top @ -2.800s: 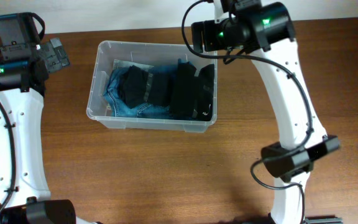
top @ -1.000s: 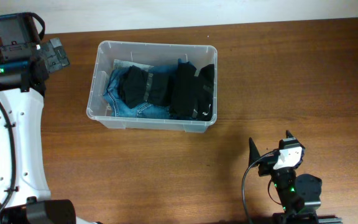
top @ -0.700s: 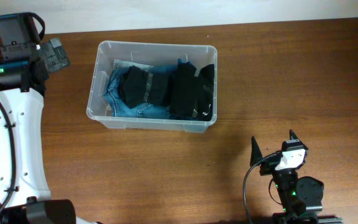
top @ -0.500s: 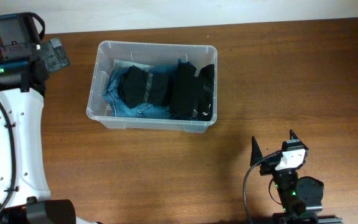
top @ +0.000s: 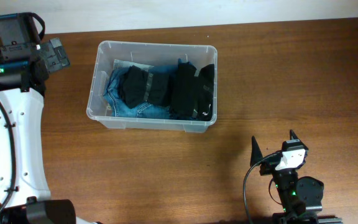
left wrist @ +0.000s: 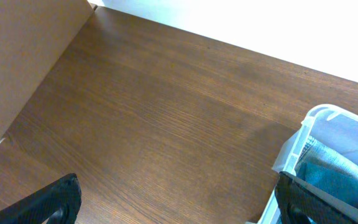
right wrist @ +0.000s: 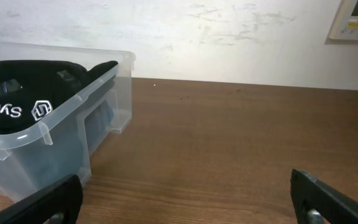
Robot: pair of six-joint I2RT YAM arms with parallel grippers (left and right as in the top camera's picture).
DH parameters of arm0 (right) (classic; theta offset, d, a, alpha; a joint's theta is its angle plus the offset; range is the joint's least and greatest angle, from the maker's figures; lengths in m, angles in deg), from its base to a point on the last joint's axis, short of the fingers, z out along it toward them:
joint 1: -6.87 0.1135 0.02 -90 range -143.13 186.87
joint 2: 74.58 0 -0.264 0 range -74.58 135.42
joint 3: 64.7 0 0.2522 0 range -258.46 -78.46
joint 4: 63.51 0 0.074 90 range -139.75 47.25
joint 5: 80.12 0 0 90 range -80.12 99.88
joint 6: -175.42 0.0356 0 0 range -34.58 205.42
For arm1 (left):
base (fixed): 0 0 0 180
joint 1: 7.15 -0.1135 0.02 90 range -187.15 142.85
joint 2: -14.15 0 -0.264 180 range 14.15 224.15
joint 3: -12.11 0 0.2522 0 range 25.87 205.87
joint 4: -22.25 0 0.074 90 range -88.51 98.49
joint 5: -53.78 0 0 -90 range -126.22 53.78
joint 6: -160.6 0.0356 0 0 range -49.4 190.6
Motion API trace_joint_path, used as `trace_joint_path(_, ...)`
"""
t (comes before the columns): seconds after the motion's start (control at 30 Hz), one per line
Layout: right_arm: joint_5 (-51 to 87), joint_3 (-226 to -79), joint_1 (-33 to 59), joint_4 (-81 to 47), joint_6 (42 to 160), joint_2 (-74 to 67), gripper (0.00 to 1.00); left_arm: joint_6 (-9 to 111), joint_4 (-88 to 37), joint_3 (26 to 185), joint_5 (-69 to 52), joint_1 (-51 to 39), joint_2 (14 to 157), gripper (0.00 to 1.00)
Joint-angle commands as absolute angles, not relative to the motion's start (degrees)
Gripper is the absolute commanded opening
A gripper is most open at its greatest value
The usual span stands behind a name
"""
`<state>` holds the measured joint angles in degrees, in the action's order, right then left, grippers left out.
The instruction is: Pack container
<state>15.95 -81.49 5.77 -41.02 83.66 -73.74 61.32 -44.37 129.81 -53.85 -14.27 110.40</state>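
A: Where's the container (top: 96,87)?

B: On the table (top: 291,74), upper left of ctr in the overhead view. It sits flat, open top up, long side running L to R.

A: What's in it?

B: Blue denim (top: 118,102) across the left half, w/ a dark folded piece (top: 140,86) lying on top of it. A black garment (top: 190,93) fills the right end, up against that wall. The R wrist cam shows white printed marks (right wrist: 23,111) on the black cloth, just inside the rim.

A: L gripper (top: 55,55)?

B: By the table's far left corner, near the container's left end but apart from it. Jaws spread wide, holding nothing. Its wrist cam sees bare wood in the gap, and a container corner at the frame's right edge.

A: R gripper (top: 273,144)?

B: At the near edge, right of ctr, well apart from the container, w/ the arm folded low. Jaws splayed wide, holding nothing. Its cam looks across the wood at the container's end, w/ a white wall (right wrist: 229,37) behind.
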Motion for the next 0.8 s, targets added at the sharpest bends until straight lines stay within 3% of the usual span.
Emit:
trace_joint_path(0.0,15.2,-80.8,5.3,-41.2,83.3,-74.4,0.98,61.2,-44.2,130.4,-54.5,-14.5,110.8,0.99)
trace_joint_path(0.2,15.2,-80.8,5.3,-41.2,83.3,-74.4,0.98,61.2,-44.3,130.4,-54.8,-14.4,110.1,1.00)
trace_joint_path(0.4,15.2,-80.8,5.3,-41.2,83.3,-74.4,0.98,61.2,-42.1,126.8,-47.6,-13.0,103.5,0.99)
trace_joint_path(0.53,15.2,-80.8,5.3,-41.2,83.3,-74.4,0.98,61.2,-33.5,117.9,-47.5,-10.8,96.5,0.99)
trace_joint_path(0.77,15.2,-80.8,5.3,-41.2,83.3,-74.4,0.99,61.2,-6.9,89.5,-40.1,-9.9,79.5,0.99)
